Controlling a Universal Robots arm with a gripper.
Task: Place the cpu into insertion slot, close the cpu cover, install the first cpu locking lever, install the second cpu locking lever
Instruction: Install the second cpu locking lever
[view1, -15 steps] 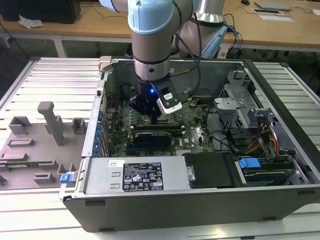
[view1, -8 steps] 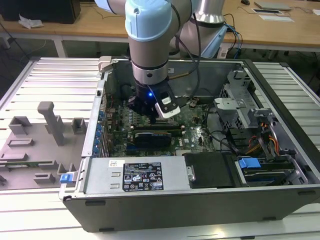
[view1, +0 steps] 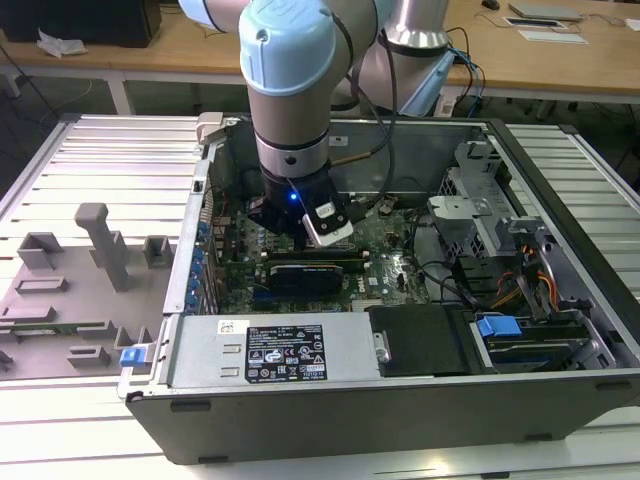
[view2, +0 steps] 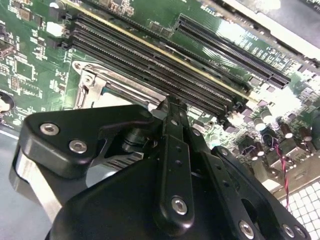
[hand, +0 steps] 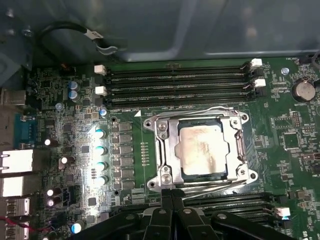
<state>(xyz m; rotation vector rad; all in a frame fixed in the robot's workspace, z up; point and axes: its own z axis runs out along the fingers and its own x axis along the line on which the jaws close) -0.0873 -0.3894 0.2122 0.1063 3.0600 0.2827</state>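
Observation:
In the first wrist view the cpu (hand: 202, 150), with its dull silver top, lies flat in the insertion slot, whose dark rim (hand: 200, 176) shows around it. The silver cpu cover (hand: 162, 150) is folded down over the chip's edges. One thin wire lever (hand: 200, 112) runs along the side by the memory slots, another (hand: 215, 185) along the side by my fingertips. My gripper (hand: 171, 195) is shut, its tips right at that second edge with nothing visibly between them. The second wrist view shows the shut gripper (view2: 168, 106) over a corner of the cover (view2: 95, 82). The exterior view has the gripper (view1: 292, 225) low inside the case.
Long black memory slots (hand: 180, 82) lie beside the socket, with the case wall (hand: 200, 30) and a black cable (hand: 65, 30) beyond. A row of capacitors (hand: 100, 150) stands on the other side. Outside, a grey fixture plate (view1: 90, 270), power supply (view1: 270, 350) and drive cage (view1: 480, 200) surround the board.

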